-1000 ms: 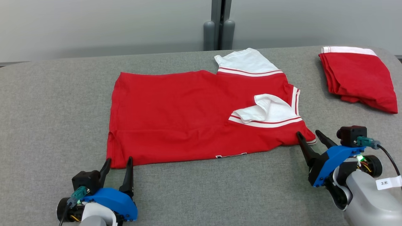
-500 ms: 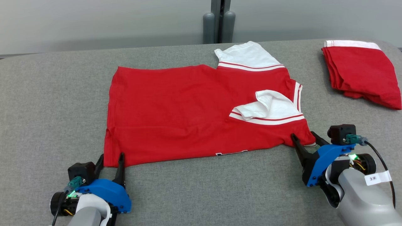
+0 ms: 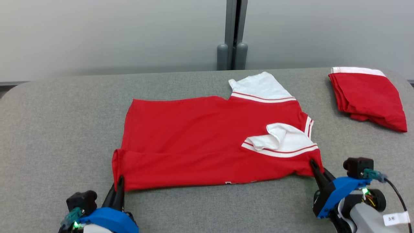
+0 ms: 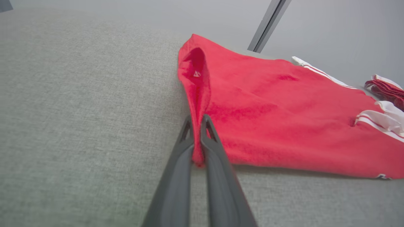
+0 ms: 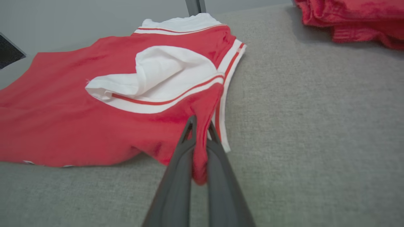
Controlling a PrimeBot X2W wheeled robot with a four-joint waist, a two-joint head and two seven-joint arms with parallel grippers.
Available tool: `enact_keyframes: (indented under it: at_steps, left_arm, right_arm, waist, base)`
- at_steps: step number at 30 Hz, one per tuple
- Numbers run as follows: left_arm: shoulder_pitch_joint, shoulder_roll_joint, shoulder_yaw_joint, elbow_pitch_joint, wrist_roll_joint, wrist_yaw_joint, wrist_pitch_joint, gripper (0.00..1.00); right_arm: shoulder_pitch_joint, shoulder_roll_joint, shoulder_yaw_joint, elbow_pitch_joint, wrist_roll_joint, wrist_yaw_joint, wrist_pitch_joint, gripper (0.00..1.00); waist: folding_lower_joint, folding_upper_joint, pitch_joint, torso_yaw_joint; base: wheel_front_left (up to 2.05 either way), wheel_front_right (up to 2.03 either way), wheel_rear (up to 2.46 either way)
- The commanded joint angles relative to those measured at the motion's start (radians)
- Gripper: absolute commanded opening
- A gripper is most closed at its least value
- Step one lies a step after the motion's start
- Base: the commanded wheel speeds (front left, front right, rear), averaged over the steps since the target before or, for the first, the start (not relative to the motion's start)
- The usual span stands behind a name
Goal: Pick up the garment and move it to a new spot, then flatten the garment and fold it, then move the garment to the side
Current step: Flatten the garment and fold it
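Observation:
The garment (image 3: pixel 200 139) is a red shirt with white, red-striped sleeves, lying spread on the grey table (image 3: pixel 51 136). My left gripper (image 3: pixel 119 181) is shut on its near left corner, and the left wrist view shows red cloth (image 4: pixel 197 138) pinched between the dark fingers (image 4: pixel 176 176). At the near right corner my right gripper (image 3: pixel 315 166) is also shut on the garment; in the right wrist view a red fold (image 5: pixel 200 151) sits clamped between its fingers (image 5: pixel 180 176). One white sleeve (image 3: pixel 281 140) is folded over the red body.
A second red garment (image 3: pixel 368 97) with a white band lies folded at the table's far right. A grey post (image 3: pixel 233 35) stands against the wall behind the table. Bare grey table stretches to the left and along the front edge.
Both grippers have gone from open to shut on the garment's near corners, and the near left edge is now bunched up. The head camera has tilted, shifting the whole picture downward.

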Motion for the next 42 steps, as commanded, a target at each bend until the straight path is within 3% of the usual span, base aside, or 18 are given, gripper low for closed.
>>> enact_keyframes:
  at_steps: [1,10,15,16,17,18,19,29,36,42]
  left_arm:
    - [0.034,0.006,0.008,-0.021,-0.007,-0.001,-0.004,0.00]
    - [0.226,0.012,0.019,-0.140,-0.027,0.041,0.005,0.00]
    - [0.286,0.017,0.010,-0.177,-0.028,0.054,0.016,0.00]
    - [0.291,0.013,0.010,-0.186,-0.027,0.060,0.015,0.14]
    - [0.296,0.010,0.011,-0.194,-0.028,0.063,0.013,0.43]
    - [0.299,0.008,0.011,-0.200,-0.026,0.067,0.012,1.00]
    - [0.298,0.008,0.011,-0.209,-0.022,0.067,0.010,1.00]
    - [0.259,-0.012,0.086,-0.346,0.040,0.073,-0.003,1.00]
    - [0.278,-0.044,0.201,-0.486,0.173,0.066,-0.004,1.00]
    - [0.262,-0.053,0.249,-0.518,0.271,0.048,-0.004,1.00]
  right_arm:
    - [0.047,-0.012,-0.003,-0.026,0.014,0.000,-0.009,0.00]
    - [0.285,-0.061,-0.055,-0.193,0.040,0.000,-0.008,0.00]
    - [0.402,-0.052,-0.111,-0.290,0.014,0.000,0.037,0.00]
    - [0.420,-0.047,-0.127,-0.308,0.009,0.000,0.048,0.00]
    - [0.433,-0.044,-0.145,-0.325,-0.003,0.000,0.054,0.18]
    - [0.445,-0.041,-0.161,-0.340,-0.015,0.000,0.064,0.92]
    - [0.454,-0.036,-0.179,-0.355,-0.032,0.000,0.067,1.00]
    - [0.465,0.036,-0.328,-0.507,-0.193,0.000,0.060,1.00]
    - [0.445,0.112,-0.407,-0.620,-0.317,0.000,0.008,1.00]
    - [0.453,0.160,-0.439,-0.695,-0.392,0.000,-0.018,1.00]
  waist:
    - [0.0001,0.0001,-0.019,-0.005]
    - [0.0001,0.0001,-0.062,0.001]
    - [0.0001,0.0001,-0.068,-0.001]
    - [0.0001,0.0001,-0.069,-0.001]
    - [0.0001,0.0001,-0.070,-0.001]
    - [0.0001,0.0001,-0.070,-0.002]
    - [0.0001,0.0001,-0.070,-0.003]
    - [0.0001,0.0001,-0.078,-0.009]
    - [0.0001,0.0001,-0.083,-0.011]
    - [0.0001,0.0001,-0.085,-0.001]
  base:
    - [0.00,0.00,0.00]
    - [0.00,0.00,0.00]
    - [0.00,0.00,0.00]
    - [0.00,0.00,0.00]
    - [0.00,0.00,0.00]
    - [0.00,0.00,0.00]
    - [0.00,0.00,0.00]
    - [0.00,0.00,0.00]
    - [0.00,0.00,0.00]
    - [0.00,0.00,0.00]
